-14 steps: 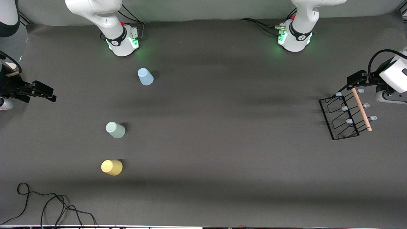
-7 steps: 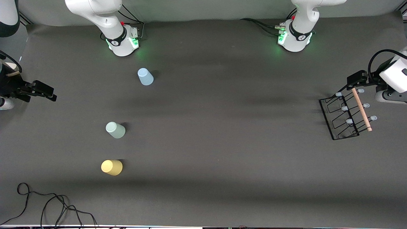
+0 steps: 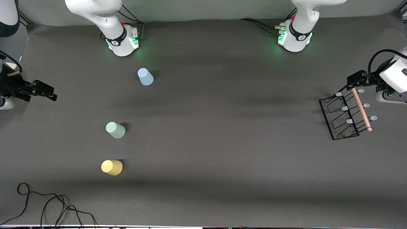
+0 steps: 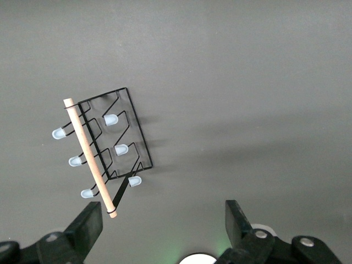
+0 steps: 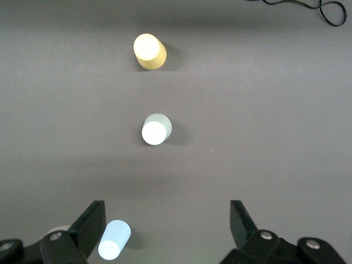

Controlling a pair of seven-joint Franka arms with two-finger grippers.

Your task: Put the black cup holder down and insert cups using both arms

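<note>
Your task had barely begun. The holder [image 3: 346, 114] stood at the bench's [image 3: 222, 143] 3 o'clock edge, at the left arm's end, not yet moved to a working spot, and none of its pegs carried a cup. The left tool [image 4: 159, 231] hung over the end of the holder's rod farthest from the front camera, jaws wide apart and empty. The right tool [image 5: 168, 231] waited at 9 o'clock, just as wide and empty (its camera looked down on all three cups).

The blue cup [image 3: 145, 76] sat at 11 o'clock near the right arm's base, the green cup [image 3: 115, 129] and yellow cup [image 3: 111, 167] nearer the front camera.

The bench was a dark grey mat; a loose cable [image 3: 47, 203] lay at 7 o'clock.
</note>
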